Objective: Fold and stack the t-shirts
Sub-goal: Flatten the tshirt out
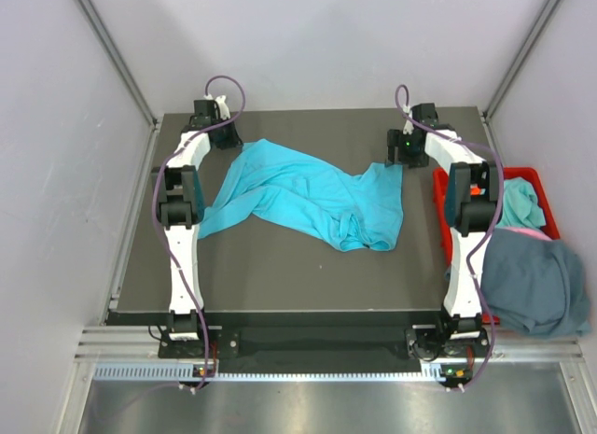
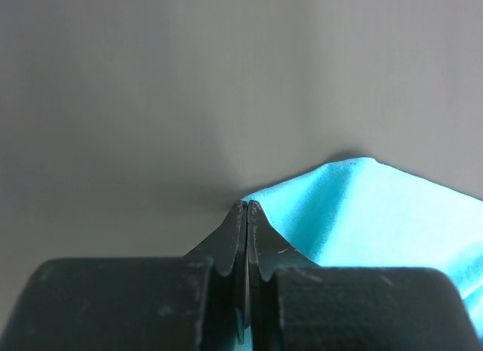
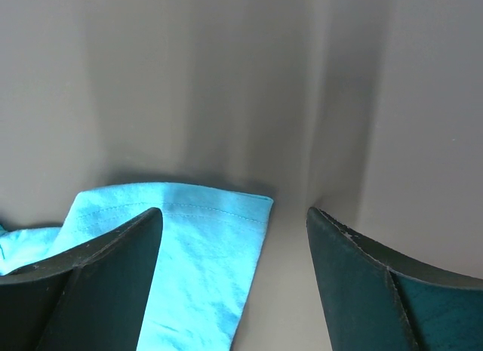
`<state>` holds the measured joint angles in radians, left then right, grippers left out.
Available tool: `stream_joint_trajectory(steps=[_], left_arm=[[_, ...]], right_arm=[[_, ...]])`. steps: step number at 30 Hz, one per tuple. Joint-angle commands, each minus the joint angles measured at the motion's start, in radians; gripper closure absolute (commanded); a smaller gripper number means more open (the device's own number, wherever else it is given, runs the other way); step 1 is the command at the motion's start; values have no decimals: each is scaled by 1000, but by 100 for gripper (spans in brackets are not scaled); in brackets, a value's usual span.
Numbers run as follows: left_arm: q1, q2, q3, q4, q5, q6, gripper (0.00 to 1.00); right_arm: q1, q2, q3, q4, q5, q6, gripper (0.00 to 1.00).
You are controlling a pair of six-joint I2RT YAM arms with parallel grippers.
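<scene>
A bright turquoise t-shirt [image 1: 298, 196] lies crumpled and twisted across the middle of the dark table. My left gripper [image 1: 229, 138] is at the shirt's far left corner. In the left wrist view its jaws [image 2: 247, 204] are shut, with a sliver of the turquoise cloth [image 2: 377, 215] pinched between them. My right gripper [image 1: 403, 159] is at the far right corner. It [image 3: 234, 211] stands open, with the hemmed corner of the shirt [image 3: 204, 253] lying on the table between the fingers, nearer the right one.
A red bin [image 1: 522, 171] stands off the table's right edge. A slate blue-grey shirt [image 1: 532, 285] drapes over its near end, a teal one [image 1: 522, 205] lies inside, and a pink edge [image 1: 527, 233] shows between them. Grey walls close in behind and beside the table.
</scene>
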<state>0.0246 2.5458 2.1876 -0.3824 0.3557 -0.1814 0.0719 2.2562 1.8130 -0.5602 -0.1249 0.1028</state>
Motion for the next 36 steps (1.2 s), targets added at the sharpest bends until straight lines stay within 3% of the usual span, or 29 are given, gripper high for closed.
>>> stream_joint_trajectory(steps=[1, 8, 13, 14, 15, 17, 26, 36], left_arm=[[5, -22, 8, 13, 22, -1, 100], [5, -45, -12, 19, 16, 7, 100], [5, -48, -12, 17, 11, 8, 100], [3, -48, -12, 16, 12, 8, 100], [3, -51, -14, 16, 11, 10, 100], [5, -53, -22, 16, 8, 14, 100], [9, -120, -40, 27, 5, 22, 100], [15, -421, -61, 4, 0, 77, 100]], right_arm=[[11, 16, -24, -10, -38, 24, 23], [8, 54, -15, -24, -44, 28, 41], [9, 55, -17, -24, -39, 25, 46], [9, 59, -17, -24, -36, 21, 60], [9, 60, -15, -27, -32, 20, 80], [8, 62, -9, -36, -35, 17, 100], [9, -53, -15, -9, 24, 5, 100], [14, -233, 141, -43, 36, -46, 100]])
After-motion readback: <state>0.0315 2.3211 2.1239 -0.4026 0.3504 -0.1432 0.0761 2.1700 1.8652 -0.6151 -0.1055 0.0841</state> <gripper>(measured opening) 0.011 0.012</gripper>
